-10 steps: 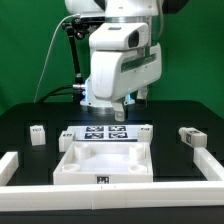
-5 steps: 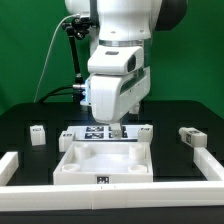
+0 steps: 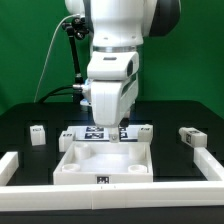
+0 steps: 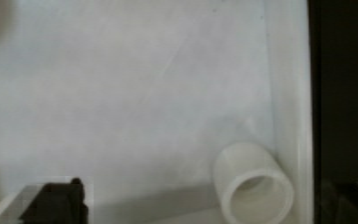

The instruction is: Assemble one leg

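Observation:
The wide white panel lies at the table's middle front, corner sockets facing up. My gripper hangs low over the panel's back edge, in front of the marker board. In the wrist view the gripper is open, its dark fingertips wide apart with nothing between them. Below them is the panel surface and one round socket. Small white legs lie on the table apart from the gripper: one on the exterior view's left, one on its right, and one on each side of the marker board.
White rails frame the workspace on the exterior view's left, right and along the front. The table is black. A green backdrop stands behind the arm.
The arm has shifted toward the exterior view's left and come lower over the panel's back edge. The wrist has turned. The parts on the table have not moved.

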